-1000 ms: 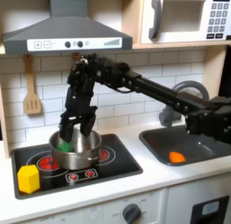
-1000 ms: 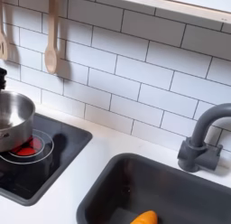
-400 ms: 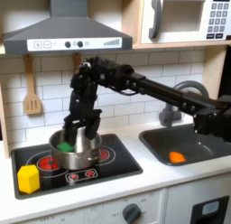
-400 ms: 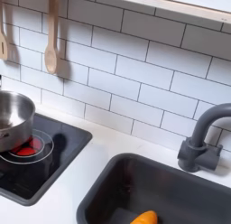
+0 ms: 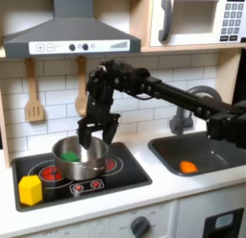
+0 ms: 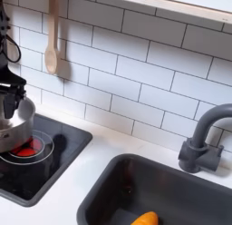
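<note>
A silver pot (image 5: 79, 157) stands between the two burners of the toy stove (image 5: 82, 179), with a green item (image 5: 69, 155) inside it. My gripper (image 5: 96, 136) hangs just above the pot's right side, its fingers spread and nothing between them. In the second exterior view the gripper (image 6: 11, 100) shows at the left edge, over the pot (image 6: 11, 129). A yellow block (image 5: 31, 189) lies at the stove's front left corner.
To the first exterior view's right is a sink (image 5: 202, 151) holding an orange item (image 5: 188, 167), with a grey faucet (image 5: 197, 93) behind. A wooden spatula (image 5: 35, 100) and spoon (image 5: 79, 93) hang on the tiled wall. Range hood (image 5: 67, 35) and microwave (image 5: 197, 16) sit overhead.
The gripper has shifted toward the first exterior view's right, and it has come into the second exterior view at the left edge. The pot stays put.
</note>
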### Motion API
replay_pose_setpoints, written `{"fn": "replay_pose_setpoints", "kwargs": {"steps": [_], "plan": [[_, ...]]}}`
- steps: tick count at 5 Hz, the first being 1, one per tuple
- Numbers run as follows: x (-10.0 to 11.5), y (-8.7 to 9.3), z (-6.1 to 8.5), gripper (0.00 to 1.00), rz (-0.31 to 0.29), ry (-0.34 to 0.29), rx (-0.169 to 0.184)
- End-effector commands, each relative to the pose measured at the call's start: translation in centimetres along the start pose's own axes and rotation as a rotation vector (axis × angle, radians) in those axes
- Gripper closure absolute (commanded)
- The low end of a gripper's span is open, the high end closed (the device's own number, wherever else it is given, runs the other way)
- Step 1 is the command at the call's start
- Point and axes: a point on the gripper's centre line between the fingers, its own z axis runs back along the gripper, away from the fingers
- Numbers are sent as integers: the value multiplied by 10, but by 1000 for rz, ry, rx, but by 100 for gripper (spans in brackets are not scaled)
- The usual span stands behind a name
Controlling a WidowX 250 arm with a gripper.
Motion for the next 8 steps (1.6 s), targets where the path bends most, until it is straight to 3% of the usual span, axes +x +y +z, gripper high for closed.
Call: {"fn": "replay_pose_setpoints", "kwargs": {"steps": [1,3,5,8], "plan": [[5,-12,-6,0,-82,-15,-32],[8,-27,-5,0,-151,-30,-49],[6,-37,-12,0,-195,-5,-47],[4,-47,-45,0,-210,96,-48]]}}
